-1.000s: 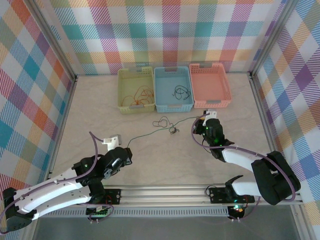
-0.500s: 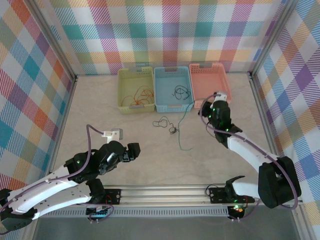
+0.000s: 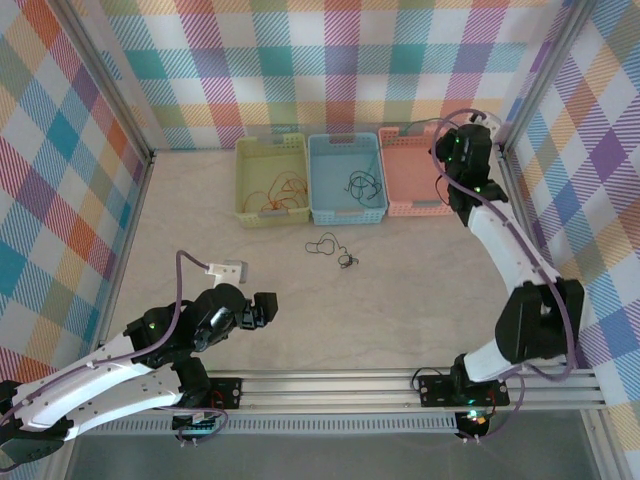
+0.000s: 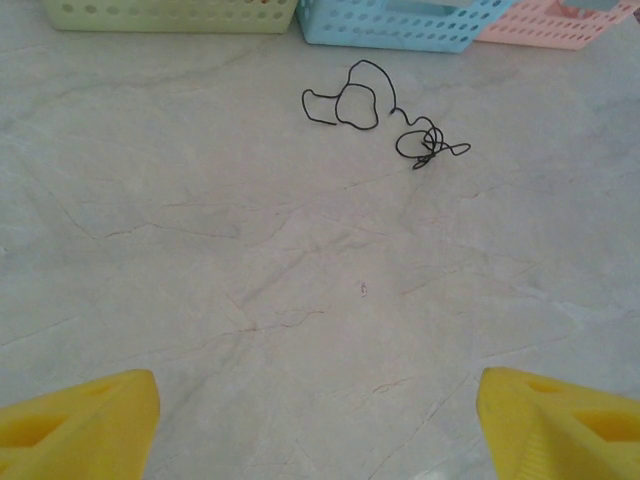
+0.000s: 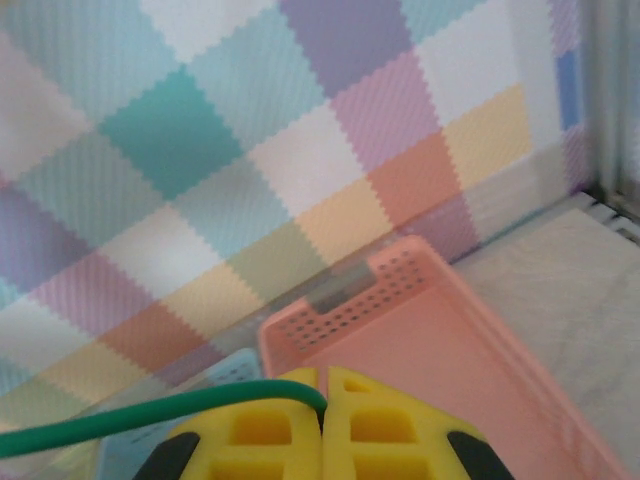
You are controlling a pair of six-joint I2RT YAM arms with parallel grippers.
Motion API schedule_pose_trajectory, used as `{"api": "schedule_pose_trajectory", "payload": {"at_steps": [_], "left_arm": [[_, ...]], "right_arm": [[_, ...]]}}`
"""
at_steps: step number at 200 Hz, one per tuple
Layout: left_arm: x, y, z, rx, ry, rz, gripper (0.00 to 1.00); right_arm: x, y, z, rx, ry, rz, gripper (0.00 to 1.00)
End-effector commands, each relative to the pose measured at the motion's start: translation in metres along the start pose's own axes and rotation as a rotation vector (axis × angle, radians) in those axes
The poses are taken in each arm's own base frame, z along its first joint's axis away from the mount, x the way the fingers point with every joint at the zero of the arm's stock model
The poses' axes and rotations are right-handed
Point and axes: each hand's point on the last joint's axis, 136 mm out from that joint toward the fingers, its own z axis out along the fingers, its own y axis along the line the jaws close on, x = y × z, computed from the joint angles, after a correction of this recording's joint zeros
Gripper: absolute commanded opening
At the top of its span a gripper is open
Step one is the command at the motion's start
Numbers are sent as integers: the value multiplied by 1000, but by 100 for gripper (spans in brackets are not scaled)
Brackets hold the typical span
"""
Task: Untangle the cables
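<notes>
Pale, marbled worktop lies mostly bare, with three perforated baskets side by side along its far edge, under the plaid back wall. The yellow-green basket holds orange-red cables. The blue basket holds a black cable. The pink basket is on the right. Just in front of the blue basket another loose black cable lies on the worktop in loops, knotted at its right end, with open surface all round it.

The right arm reaches high and far, near the right corner post. Its right hand is raised over the pink basket's far end, close to the wall. Its yellow fingers are pressed together, pinching a green cable that trails off to the left.

The left arm stays low near the front rail. Its left hand is spread wide and holds nothing, well short of the loose black cable and aimed toward it.
</notes>
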Motion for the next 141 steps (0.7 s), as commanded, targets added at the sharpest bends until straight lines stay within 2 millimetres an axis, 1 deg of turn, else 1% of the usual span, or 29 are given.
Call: {"api": "schedule_pose_trajectory", "payload": {"at_steps": [1, 16, 32, 61, 73, 97, 119, 141], "left_arm": [[-4, 2, -2, 6, -23, 40, 83], [-4, 5, -3, 2, -34, 52, 83], [-1, 7, -2, 6, -43, 54, 83], [5, 12, 2, 6, -49, 53, 83], [7, 16, 5, -10, -53, 52, 83], [12, 24, 10, -42, -66, 57, 83], [12, 24, 11, -36, -72, 58, 83], [12, 25, 11, -32, -76, 55, 83]], "right_arm": [[-11, -25, 21, 118, -31, 20, 0], [-19, -36, 35, 165, -58, 15, 0], [-28, -44, 49, 185, -90, -3, 0], [-32, -64, 78, 256, -91, -57, 0], [-26, -71, 89, 273, -77, -72, 0], [-10, -77, 107, 292, -40, -109, 0], [3, -84, 120, 312, -20, -131, 0], [13, -94, 131, 353, -8, -168, 0]]}}
